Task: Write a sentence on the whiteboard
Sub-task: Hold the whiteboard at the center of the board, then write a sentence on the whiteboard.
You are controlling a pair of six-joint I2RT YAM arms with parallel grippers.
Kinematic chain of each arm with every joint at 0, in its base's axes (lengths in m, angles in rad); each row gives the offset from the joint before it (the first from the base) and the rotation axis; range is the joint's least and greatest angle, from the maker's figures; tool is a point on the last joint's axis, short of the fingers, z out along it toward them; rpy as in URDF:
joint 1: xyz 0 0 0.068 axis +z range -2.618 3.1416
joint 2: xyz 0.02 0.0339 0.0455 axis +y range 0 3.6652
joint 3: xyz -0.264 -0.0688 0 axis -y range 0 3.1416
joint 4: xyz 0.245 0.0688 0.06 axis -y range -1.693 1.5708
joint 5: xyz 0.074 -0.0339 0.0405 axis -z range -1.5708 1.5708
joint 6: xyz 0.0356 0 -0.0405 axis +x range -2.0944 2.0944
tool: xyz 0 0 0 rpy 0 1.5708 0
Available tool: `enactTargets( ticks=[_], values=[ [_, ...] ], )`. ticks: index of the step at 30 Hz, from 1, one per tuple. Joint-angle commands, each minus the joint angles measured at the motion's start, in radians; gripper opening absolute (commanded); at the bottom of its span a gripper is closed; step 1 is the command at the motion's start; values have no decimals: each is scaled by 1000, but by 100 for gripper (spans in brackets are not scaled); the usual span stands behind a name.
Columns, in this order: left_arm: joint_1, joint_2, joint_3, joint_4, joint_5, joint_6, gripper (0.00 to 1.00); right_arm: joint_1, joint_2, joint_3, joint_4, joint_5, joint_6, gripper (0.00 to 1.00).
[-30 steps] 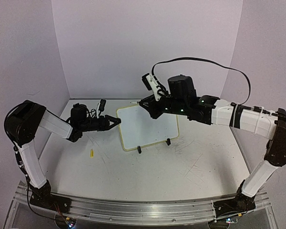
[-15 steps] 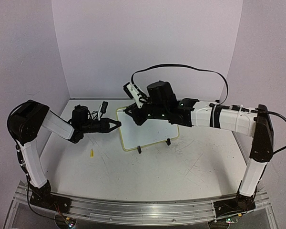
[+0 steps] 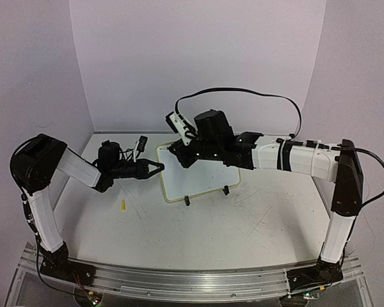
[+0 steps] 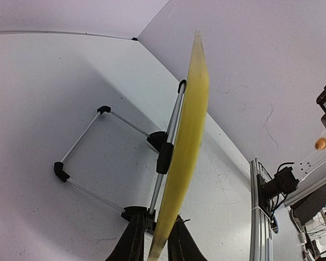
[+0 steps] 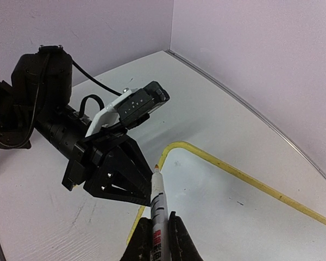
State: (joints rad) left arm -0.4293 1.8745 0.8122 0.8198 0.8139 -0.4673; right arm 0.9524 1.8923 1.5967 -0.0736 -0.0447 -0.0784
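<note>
One marker point(image 5: 157, 196) gripped, red print illegible, left hand point(image 4: 156, 222) pinching whiteboard point(image 4: 193, 109)

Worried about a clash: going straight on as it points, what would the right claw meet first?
Probably its marker tip meets the board near the corner, right beside the left claw; depth is unclear.

Between the fingers of the left pincer point(image 3: 159, 167): the near edge of the whiteboard point(image 3: 201, 171), which runs on ahead of it and stands tilted on the table point(image 3: 230, 224). On the table behind the board, to this pincer's left in its wrist view: wire stand point(image 4: 84, 163). Over the board's far corner: right pincer point(image 5: 158, 231), with a marker point(image 5: 157, 196) between its fingers, tip ahead of it and just beside the left pincer. On the table, back from the left pincer's tips toward the arm bases and apart from the board: small loose piece point(image 3: 123, 205).
</note>
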Motion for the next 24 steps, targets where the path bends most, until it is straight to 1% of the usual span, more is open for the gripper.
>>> enactTargets(
  ticks=[1, 8, 14, 18, 24],
  values=[
    [-11, 3, 51, 40, 9, 33, 15, 0, 19, 39, 7, 21, 4, 0],
    [-17, 1, 47, 29, -14, 56, 6, 1, 30, 53, -5, 32, -3, 0],
    [-22, -7, 41, -21, -46, 135, 1, 2, 9, 38, -3, 12, -4, 0],
    [-23, -23, 46, -86, -64, 194, 0, 0, -19, 15, 3, 21, -7, 0],
    [-29, -42, 55, -136, -101, 216, 0, 0, -45, 0, 4, 45, -14, 0]
  ],
)
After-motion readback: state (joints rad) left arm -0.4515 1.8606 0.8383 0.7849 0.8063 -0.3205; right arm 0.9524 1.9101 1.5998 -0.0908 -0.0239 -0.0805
